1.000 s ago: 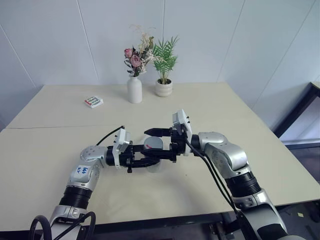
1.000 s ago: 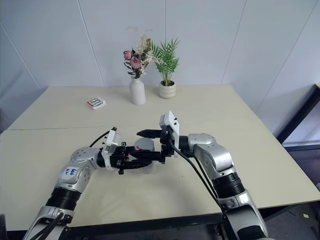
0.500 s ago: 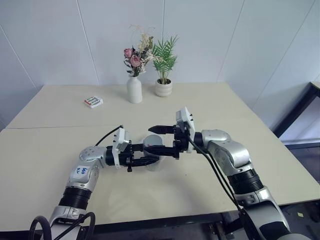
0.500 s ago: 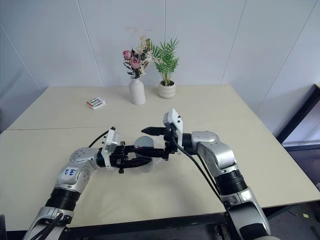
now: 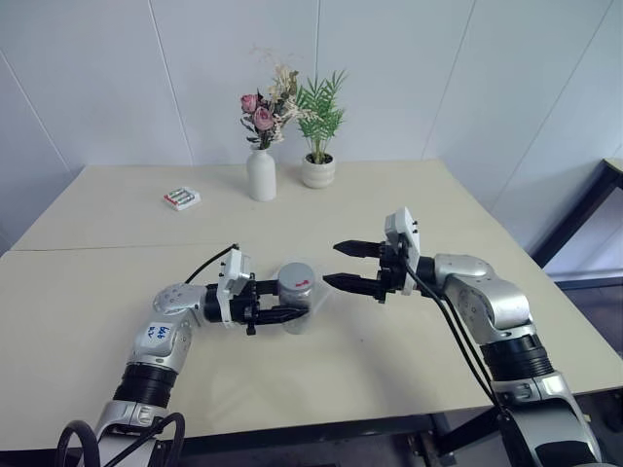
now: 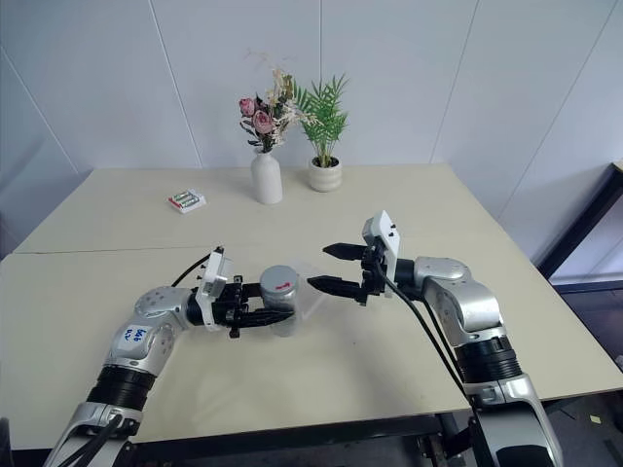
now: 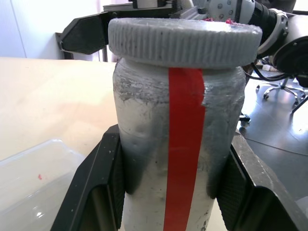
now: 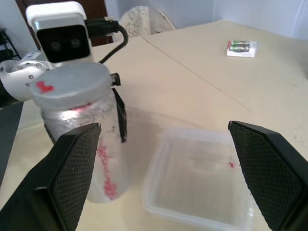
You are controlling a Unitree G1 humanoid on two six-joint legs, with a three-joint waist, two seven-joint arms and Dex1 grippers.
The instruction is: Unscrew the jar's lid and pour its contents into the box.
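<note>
Gripping the jar (image 5: pixel 295 291) around its lower body, the left gripper (image 5: pixel 284 312) has its two black fingers (image 7: pixel 97 192) pressed tight against both sides, and the jar stands upright above the table (image 5: pixel 117 243) near the middle of its front half. Its left wrist view brings out what the head views cannot: the ribbed edge of the lid (image 7: pixel 184 42), which sits on the jar, a red stripe running down the scuffed silvery-grey wall, and a corner of the box (image 7: pixel 33 168) just beside and below the jar. The right wrist view adds the flat top of the lid with its small red mark, red smears lower on the jar, and the whole shallow box (image 8: pixel 199 183) lying on the table next to the jar with a tiny red speck inside. From the head, the box (image 6: pixel 310 302) is nearly colourless and hard to make out behind the jar. The right gripper (image 5: pixel 348 266) hangs level, apart from the jar and to the right of it, its fingers spread wide with nothing between them. The contents cannot be seen through the opaque wall. Far back stand a white flower vase (image 5: pixel 261 175) and a small plant pot (image 5: pixel 318 171), with a green-and-white packet (image 5: pixel 182 198) to their left.
</note>
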